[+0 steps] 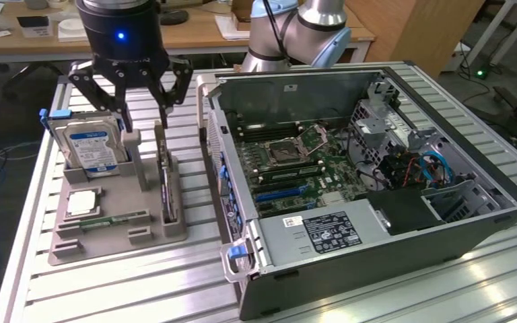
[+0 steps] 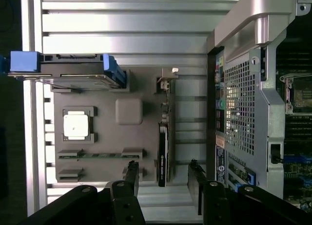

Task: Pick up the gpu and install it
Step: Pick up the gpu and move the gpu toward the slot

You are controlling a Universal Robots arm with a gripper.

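Note:
The gpu (image 1: 165,185) is a thin dark card standing on edge in a slot of the grey holder (image 1: 151,232), its silvery bracket at the far end. In the wrist view the gpu (image 2: 163,147) shows edge-on. My gripper (image 1: 143,118) hangs just above the holder over the card's middle, open, with nothing between its fingers. Seen from the wrist, the gripper (image 2: 163,178) has one black finger (image 2: 131,176) on each side of the card's line, both apart from it. The open computer case (image 1: 357,182) lies at the exterior view's right, motherboard exposed.
In the same holder a silver hard drive (image 1: 88,145) with a blue label stands upright beside the gripper. A square processor (image 1: 83,202) lies flat and a green memory stick (image 1: 115,219) stands on edge. The case wall (image 2: 243,103) runs close beside the holder. A second arm (image 1: 303,27) stands behind the case.

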